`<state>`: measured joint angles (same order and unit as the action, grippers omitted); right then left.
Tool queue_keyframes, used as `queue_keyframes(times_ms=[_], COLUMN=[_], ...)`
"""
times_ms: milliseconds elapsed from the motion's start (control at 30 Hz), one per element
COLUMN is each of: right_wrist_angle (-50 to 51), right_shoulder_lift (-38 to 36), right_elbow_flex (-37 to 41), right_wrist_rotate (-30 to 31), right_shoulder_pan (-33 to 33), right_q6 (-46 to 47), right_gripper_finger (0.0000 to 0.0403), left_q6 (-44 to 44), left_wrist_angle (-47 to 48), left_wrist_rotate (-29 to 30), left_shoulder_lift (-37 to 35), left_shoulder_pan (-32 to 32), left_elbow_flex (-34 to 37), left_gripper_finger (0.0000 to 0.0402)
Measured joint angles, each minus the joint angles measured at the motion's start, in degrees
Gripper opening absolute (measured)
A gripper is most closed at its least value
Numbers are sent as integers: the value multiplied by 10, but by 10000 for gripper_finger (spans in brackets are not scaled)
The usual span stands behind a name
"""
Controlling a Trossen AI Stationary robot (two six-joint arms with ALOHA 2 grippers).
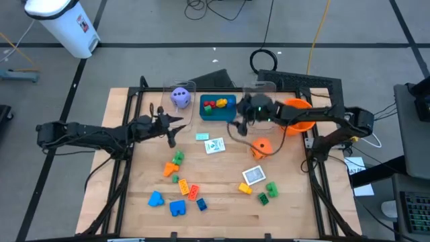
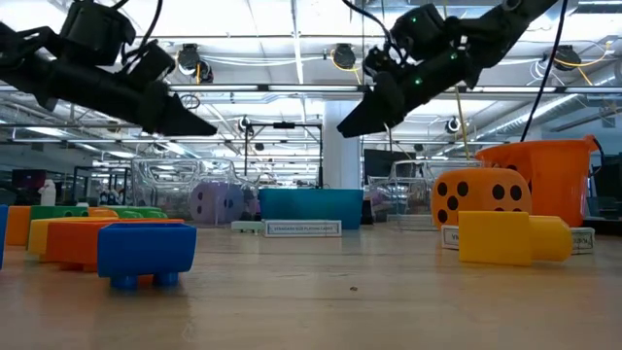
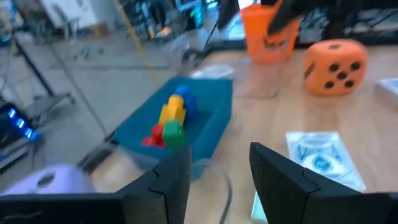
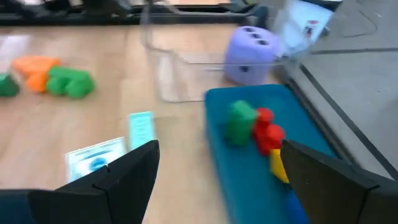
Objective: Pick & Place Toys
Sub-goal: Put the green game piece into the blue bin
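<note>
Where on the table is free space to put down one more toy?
Free: bare wood between the orange bricks and the card. Crowded: the teal tray holding bricks, and the stretch beside it under the right hand.

Two dark, slender jointed arms are seen. The left gripper (image 1: 172,128) is formed of two black, angular, tapered fingers (image 3: 165,186). Small green lights are shown on the housing behind the right gripper (image 1: 240,128).

Table (image 1: 222,208): light wood. Tray (image 1: 228,101): teal, holding red, green, yellow and blue bricks (image 1: 213,105). Purple die (image 1: 179,97): lilac. Orange die (image 1: 261,146): black dots. Bowl (image 1: 299,114): orange. Cards (image 1: 254,175): white, blue-printed. Loose bricks (image 1: 177,208), lower left of the frame: blue, orange, red, green.
</note>
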<state>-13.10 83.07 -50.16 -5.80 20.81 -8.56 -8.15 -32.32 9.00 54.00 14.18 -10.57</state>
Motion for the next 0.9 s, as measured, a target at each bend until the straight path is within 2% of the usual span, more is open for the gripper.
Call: queue_keyframes(times_ms=[100,300,467,600,667,733,900], right_wrist_angle=[1,-14,-39,-63,-84,-91,-121], right_shoulder_lift=[0,0,0,23,42,60,114], right_elbow_flex=[4,4,4,4,4,4,4], right_wrist_rotate=[30,34,96,165,190,204,209], right_shoulder_pan=[-55,-157,-239,-309,-337,-358,-370], right_q6=[9,47,75,98,93,91,75], right_gripper_finger=[324,324,324,324,324,324,325], left_q6=[-18,-16,22,63,79,94,146], left_wrist_angle=[-25,-43,-52,-73,-68,-60,3], left_wrist_rotate=[-33,-96,-179,-225,-213,-169,2], left_shoulder_lift=[0,0,0,0,0,0,0], left_shoulder_pan=[3,2,-29,-90,-134,-182,-296], left_elbow_flex=[0,0,0,0,0,0,0], left_gripper_finger=[170,170,170,170,170,170,170])
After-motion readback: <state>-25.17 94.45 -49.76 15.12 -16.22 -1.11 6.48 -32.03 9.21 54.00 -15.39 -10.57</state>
